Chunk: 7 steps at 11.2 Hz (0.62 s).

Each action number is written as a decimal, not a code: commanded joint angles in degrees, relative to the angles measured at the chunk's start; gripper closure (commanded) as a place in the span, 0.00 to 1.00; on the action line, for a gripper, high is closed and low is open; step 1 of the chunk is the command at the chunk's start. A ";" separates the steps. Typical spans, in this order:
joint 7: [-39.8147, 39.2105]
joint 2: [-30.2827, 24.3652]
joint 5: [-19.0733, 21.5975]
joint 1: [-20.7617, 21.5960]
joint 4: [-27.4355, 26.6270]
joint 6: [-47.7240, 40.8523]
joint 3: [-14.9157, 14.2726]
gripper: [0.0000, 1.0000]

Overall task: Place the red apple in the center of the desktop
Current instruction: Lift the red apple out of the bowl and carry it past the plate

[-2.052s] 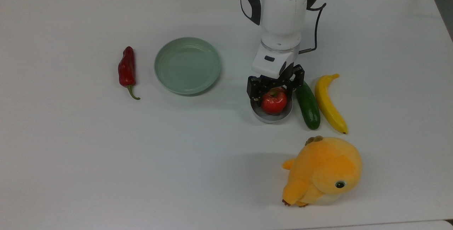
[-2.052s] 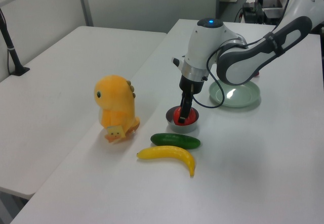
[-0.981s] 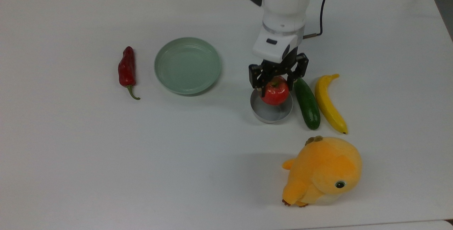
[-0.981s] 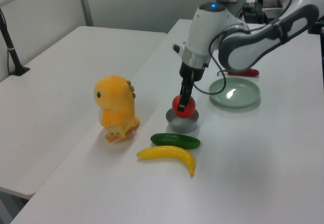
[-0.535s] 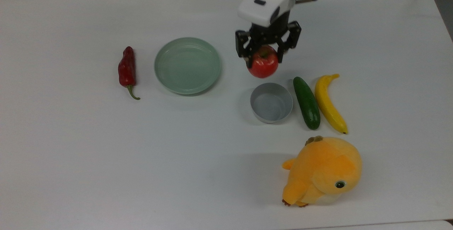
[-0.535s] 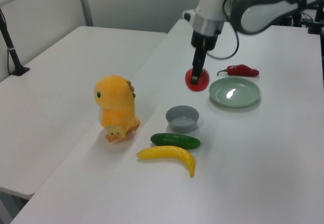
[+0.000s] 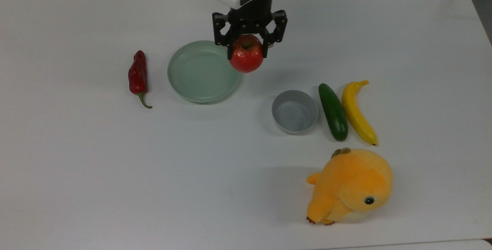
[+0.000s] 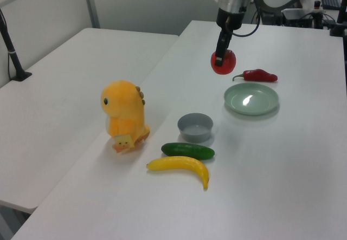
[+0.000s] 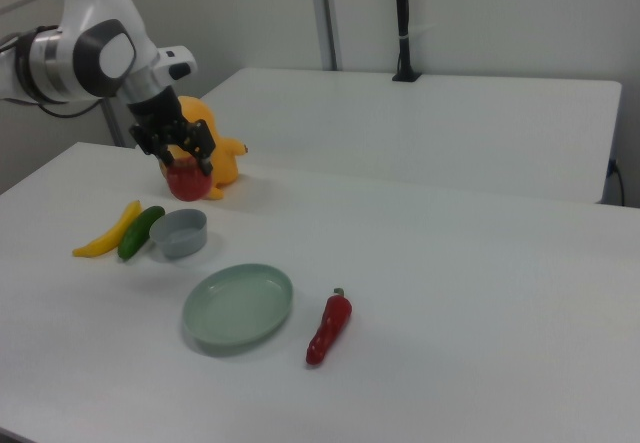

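Transport is the step in hand: the black two-finger gripper (image 7: 246, 46) is pinching the glossy round red apple (image 7: 246, 58) from above, one finger on each side, and carrying it well clear of the white tabletop (image 7: 115, 165). In the top view the apple hangs over the right rim of the pale green round plate (image 7: 200, 73); in the left view (image 8: 223, 62) it is high in the air near the wrinkled dark-red chili pepper (image 8: 259, 76).

The small grey metal bowl (image 7: 295, 112) sits empty, with the dark green cucumber (image 7: 334, 112) and yellow banana (image 7: 357, 112) just beside it, and the orange plush chick (image 7: 351, 185) nearer the top view's bottom edge.

Next, I'd judge, the arm must swing the apple to the open stretch below the plate and bowl, lower it until it rests on the surface, then part its fingers gently, since a round apple could roll.
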 commanded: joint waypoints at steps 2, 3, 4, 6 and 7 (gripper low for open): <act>-7.26 1.96 2.90 -2.40 -1.02 4.05 -2.50 0.94; -8.93 3.02 3.17 -3.89 -1.02 5.73 -2.42 0.94; -10.86 4.07 3.35 -4.51 -1.11 7.57 -2.42 0.94; -11.93 6.62 3.53 -6.00 -2.24 14.32 -2.50 0.94; -11.93 8.20 3.53 -6.54 -2.42 17.14 -2.50 0.94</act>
